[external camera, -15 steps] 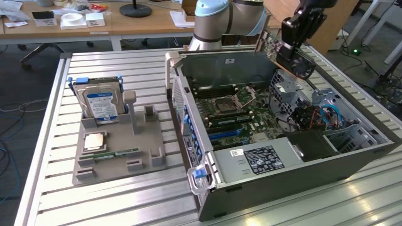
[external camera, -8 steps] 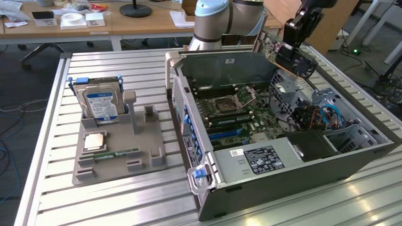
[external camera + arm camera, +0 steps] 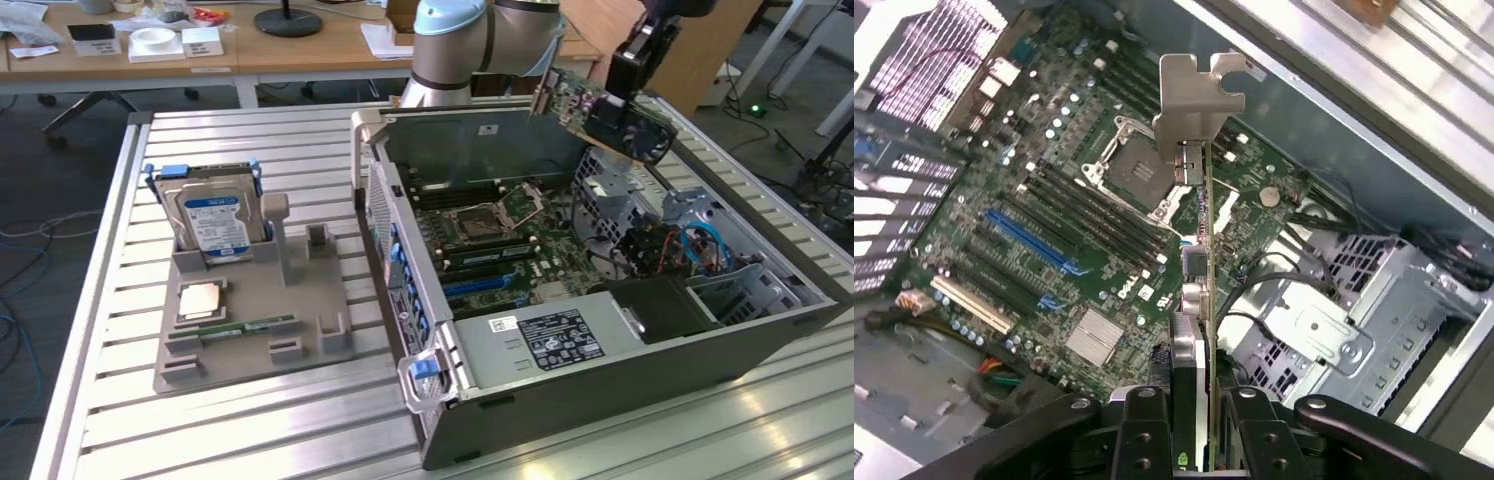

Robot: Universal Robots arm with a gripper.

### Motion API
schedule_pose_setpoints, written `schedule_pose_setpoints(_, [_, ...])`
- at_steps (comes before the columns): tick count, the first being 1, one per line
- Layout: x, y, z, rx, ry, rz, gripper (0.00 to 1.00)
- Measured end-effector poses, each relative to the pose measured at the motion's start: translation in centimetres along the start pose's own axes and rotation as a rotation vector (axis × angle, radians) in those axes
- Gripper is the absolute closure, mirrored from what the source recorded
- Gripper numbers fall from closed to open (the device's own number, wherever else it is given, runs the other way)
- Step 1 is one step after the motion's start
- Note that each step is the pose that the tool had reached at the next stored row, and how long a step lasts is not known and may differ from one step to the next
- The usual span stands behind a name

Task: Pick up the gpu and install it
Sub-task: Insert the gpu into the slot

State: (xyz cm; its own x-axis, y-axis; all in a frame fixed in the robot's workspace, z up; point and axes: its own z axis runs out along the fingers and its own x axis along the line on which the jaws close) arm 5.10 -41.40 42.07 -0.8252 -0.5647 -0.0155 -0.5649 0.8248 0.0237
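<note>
The gpu [image 3: 607,110], a dark card with a black cooler and a silver end bracket, hangs tilted in the air over the far corner of the open computer case [image 3: 587,370]. My gripper [image 3: 630,70] is shut on its upper edge. From the wrist I see the gpu [image 3: 1199,230] edge-on between my fingers [image 3: 1144,435], its silver bracket [image 3: 1199,95] pointing away from me. My gripper [image 3: 1194,415] holds it well above the green motherboard [image 3: 1054,220], clear of the blue slot [image 3: 1029,240] and the white slot [image 3: 969,300].
A grey fixture [image 3: 254,320] on the slatted table holds an upright hard drive [image 3: 214,220], a processor [image 3: 200,300] and a memory stick [image 3: 247,328]. Inside the case are a drive cage [image 3: 707,250], a power supply [image 3: 561,340] and loose cables. Desks stand behind.
</note>
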Motion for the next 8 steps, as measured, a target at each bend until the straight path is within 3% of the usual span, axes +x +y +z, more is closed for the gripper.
schedule_pose_setpoints(8, [0.0, 0.0, 0.0, -0.0018, 0.0032, -0.128, 0.73])
